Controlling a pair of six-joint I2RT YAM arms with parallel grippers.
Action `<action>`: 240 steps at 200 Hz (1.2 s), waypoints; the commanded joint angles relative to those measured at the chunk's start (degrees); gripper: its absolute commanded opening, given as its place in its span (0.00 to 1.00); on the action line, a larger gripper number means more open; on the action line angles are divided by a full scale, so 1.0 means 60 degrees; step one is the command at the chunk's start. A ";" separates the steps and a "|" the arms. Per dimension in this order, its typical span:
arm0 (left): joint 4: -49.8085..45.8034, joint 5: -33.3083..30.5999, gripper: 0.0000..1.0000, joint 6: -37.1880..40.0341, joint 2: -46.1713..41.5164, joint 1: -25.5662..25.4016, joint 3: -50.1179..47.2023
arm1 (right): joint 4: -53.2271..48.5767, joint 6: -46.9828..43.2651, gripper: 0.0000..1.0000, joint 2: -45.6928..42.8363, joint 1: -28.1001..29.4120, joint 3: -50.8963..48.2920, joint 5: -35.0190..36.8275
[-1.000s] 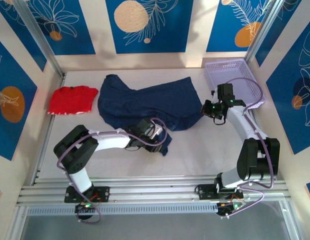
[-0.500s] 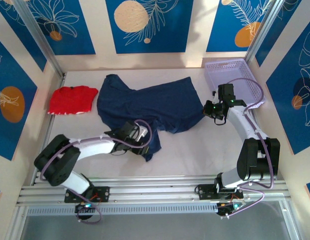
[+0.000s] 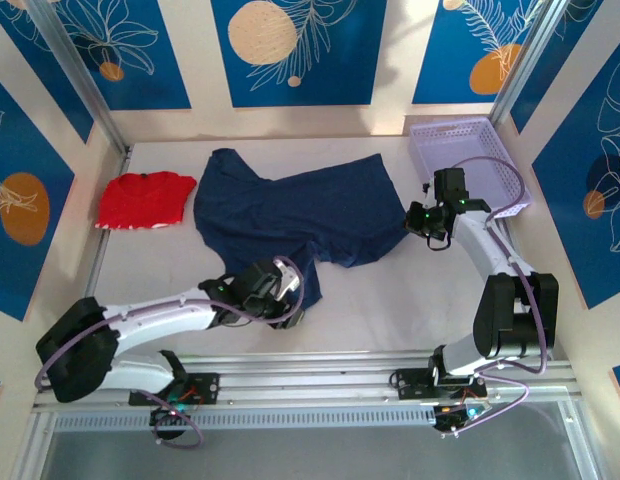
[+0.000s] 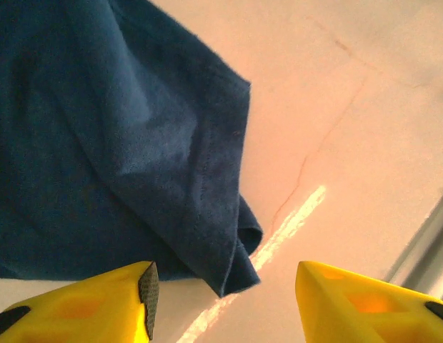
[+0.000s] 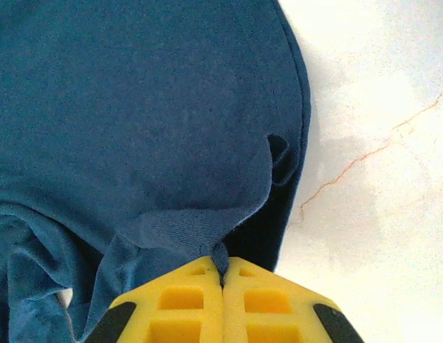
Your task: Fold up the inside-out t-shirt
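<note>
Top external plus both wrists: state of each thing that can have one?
t-shirt: unfolded, spread out and rumpled on the table, right edge lifted in a pinch.
left gripper: open, the shirt's near corner lying loose ahead of it.
right gripper: shut on a fold of the t-shirt.
red garment: lying at far left, apart from the t-shirt.
basket: upright, far right corner.
</note>
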 commanded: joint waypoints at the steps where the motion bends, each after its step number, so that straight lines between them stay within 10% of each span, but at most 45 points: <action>1: 0.0246 -0.0253 0.53 0.0023 0.0759 -0.0078 0.0350 | -0.0148 -0.0125 0.00 0.0040 0.0094 0.0071 -0.0114; 72: 0.1284 0.1185 0.39 0.0236 0.2427 -0.0230 0.1681 | -0.0164 -0.0163 0.00 -0.0052 0.0094 0.0019 -0.0110; 131: 0.1294 0.2678 0.46 0.0713 0.3973 -0.0341 0.3099 | -0.0206 -0.0187 0.00 -0.0109 0.0079 -0.0010 -0.0111; 240: 0.0065 0.0092 0.52 0.1741 0.2299 -0.1862 0.2099 | -0.0208 -0.0216 0.00 -0.0037 0.0079 -0.0050 -0.0184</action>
